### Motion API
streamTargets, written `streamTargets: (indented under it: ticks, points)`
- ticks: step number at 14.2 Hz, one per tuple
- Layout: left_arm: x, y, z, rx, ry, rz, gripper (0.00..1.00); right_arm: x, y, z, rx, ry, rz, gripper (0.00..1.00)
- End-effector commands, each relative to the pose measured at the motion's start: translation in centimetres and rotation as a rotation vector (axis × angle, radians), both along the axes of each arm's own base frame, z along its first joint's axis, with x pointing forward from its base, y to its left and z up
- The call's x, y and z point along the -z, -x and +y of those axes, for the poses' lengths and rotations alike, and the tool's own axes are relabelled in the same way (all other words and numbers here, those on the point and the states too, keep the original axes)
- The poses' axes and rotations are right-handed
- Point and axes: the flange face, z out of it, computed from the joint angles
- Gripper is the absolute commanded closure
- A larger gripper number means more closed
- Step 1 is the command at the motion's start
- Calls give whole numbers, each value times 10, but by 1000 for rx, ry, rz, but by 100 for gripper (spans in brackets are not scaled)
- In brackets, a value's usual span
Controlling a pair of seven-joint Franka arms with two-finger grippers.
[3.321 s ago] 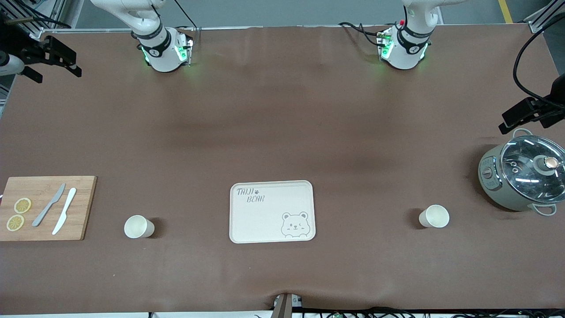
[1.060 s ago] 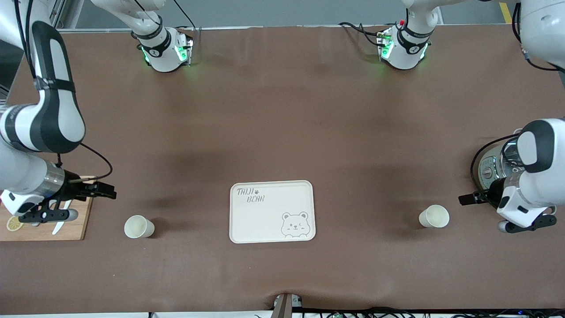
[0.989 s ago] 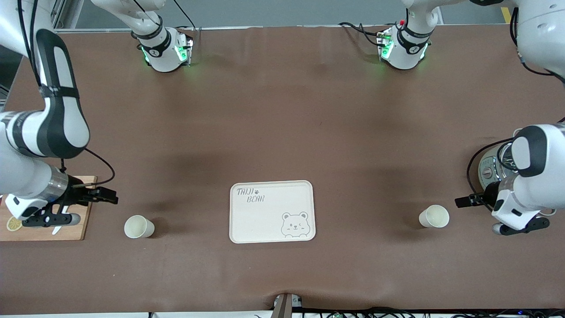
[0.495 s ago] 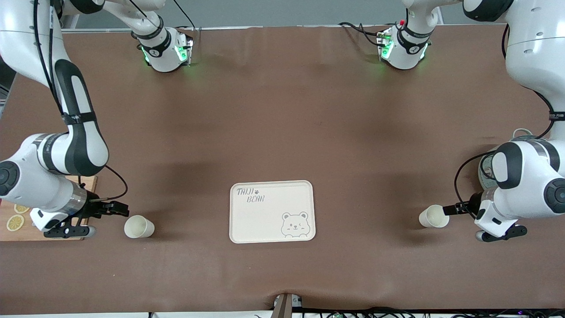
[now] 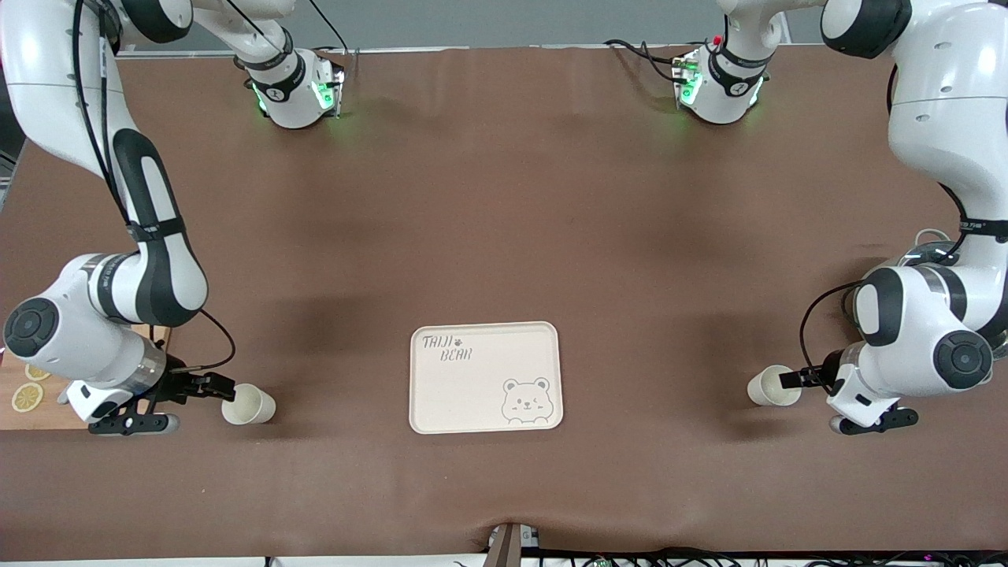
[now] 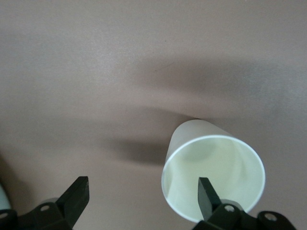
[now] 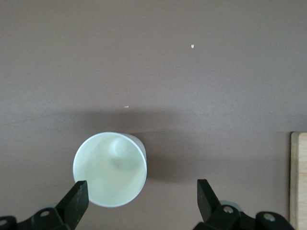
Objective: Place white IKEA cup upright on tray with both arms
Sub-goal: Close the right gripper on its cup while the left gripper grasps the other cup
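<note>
Task barely started: tray (image 5: 486, 377) sits empty, mid-table, somewhat toward the edge nearer the front camera. 2 white cups stand upright on the table, none on the tray yet.

Cup toward the right arm's end of the tray (image 5: 248, 404) (image 7: 110, 169): right gripper (image 5: 214, 387) (image 7: 140, 197) is low just beside it, fingers spread, cup rim next to 1 finger and not centred between them. No grip yet.

Cup toward the left arm's end of the tray (image 5: 774, 386) (image 6: 213, 177): left gripper (image 5: 795, 379) (image 6: 144, 197) is at its rim, fingers spread, 1 finger over the cup's mouth, the other outside. Not pinched yet.

Left to do, as judged: close on both cups, lift, carry to the tray, set down upright. Cutting board (image 5: 16, 409) with lemon slices sits past the right arm's cup, away from the tray.
</note>
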Motion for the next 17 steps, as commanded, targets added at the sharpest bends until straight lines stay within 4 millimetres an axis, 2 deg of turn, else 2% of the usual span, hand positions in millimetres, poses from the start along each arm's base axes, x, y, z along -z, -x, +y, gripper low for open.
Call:
streamTargets:
  ticks: [1,4,5,6,8,12,15,17]
  points:
    - [2,-3,-1,9,-4,-11,0,10,-8,-5,-2,7,-21,0]
    - [8,-4,-9,-15,-2,-7,1,27,-9,-9,1,9,-36,0]
    - [8,-3,-8,-38,-2,-7,22,30,-9,-10,2,10,-36,0]
    - [8,-3,-8,-39,-4,-7,36,36,-9,-11,-7,12,-29,0]
    - [8,-4,-9,-39,-4,-7,53,47,-8,-11,-17,12,-30,0]
    - [6,-4,-9,-43,-1,-10,82,61,-8,-11,-16,13,-37,0]
    - [8,-4,-9,-52,-2,-8,99,64,-8,-10,-16,14,-42,0]
    - [7,-4,-9,-78,-4,-10,100,64,-8,-10,-10,11,-39,0]
